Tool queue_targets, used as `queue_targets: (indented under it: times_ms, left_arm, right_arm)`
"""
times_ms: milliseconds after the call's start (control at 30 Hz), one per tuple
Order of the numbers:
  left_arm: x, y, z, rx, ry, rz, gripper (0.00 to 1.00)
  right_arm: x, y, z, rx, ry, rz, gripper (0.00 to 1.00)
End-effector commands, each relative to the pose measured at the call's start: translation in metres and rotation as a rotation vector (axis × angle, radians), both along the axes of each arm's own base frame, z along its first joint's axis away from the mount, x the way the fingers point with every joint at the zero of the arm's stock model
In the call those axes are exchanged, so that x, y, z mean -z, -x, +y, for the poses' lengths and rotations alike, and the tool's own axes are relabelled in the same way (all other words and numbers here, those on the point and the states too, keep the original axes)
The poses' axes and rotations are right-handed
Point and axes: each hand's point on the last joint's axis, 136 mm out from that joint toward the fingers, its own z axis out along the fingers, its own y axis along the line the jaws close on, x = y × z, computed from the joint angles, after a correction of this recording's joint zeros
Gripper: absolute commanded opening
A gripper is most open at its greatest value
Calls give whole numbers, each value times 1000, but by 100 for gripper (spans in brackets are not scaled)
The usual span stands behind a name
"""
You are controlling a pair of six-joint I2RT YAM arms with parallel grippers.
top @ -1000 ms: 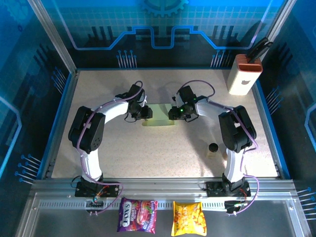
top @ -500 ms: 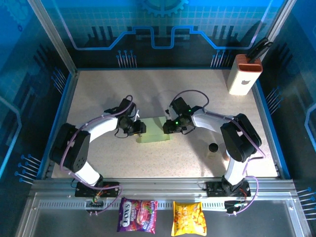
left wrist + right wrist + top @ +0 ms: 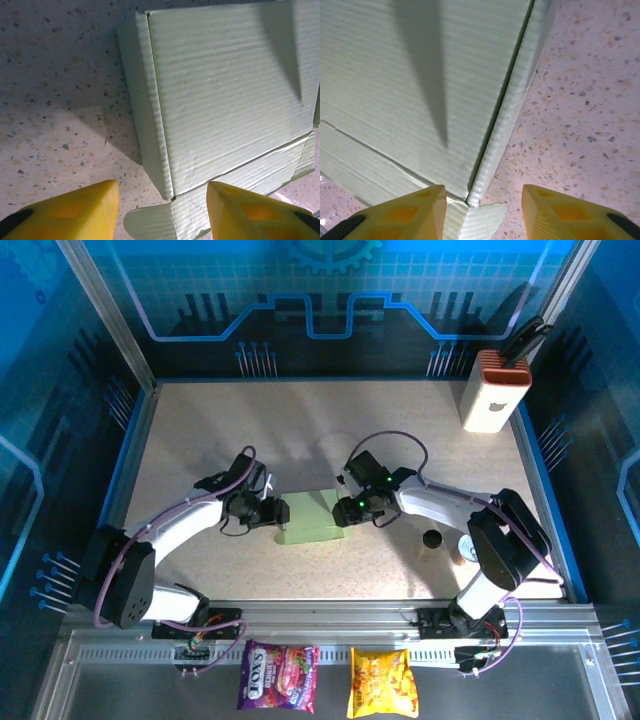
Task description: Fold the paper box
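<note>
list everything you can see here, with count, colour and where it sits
pale green card paper box: 1, pale green, folded, middle of the table between the grippers
white block with orange ribbed top: 1, white and orange, far right corner of the table
small black-topped round object: 1, black over pale, near right part of the table
white round thing: 1, white, beside the right arm, too small to identify
purple snack packet: 1, purple, metal ledge in front of the table
yellow snack packet: 1, yellow, same ledge, right of the purple one
speckled beige table: 1, beige
left gripper: 1, yellow fingers, open, at the box's left end
right gripper: 1, yellow fingers, open, at the box's right end
</note>
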Motion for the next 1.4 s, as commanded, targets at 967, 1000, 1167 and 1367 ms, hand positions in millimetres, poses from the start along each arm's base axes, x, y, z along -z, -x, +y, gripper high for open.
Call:
queue_targets:
  times_ms: [967, 1000, 1167, 1367]
  left_arm:
    - [1, -91, -60, 640, -68, -71, 56]
    - [4, -90, -59, 647, -71, -59, 55]
    - [14, -93, -51, 648, -121, -38, 51]
    - [23, -93, -44, 640, -158, -26, 42]
  right_arm:
    - [-82, 27, -5, -785, 93, -603, 56]
    - [-82, 26, -5, -787, 95, -608, 56]
    - [-83, 26, -4, -790, 92, -613, 56]
    - [-79, 33, 1, -861, 65, -609, 56]
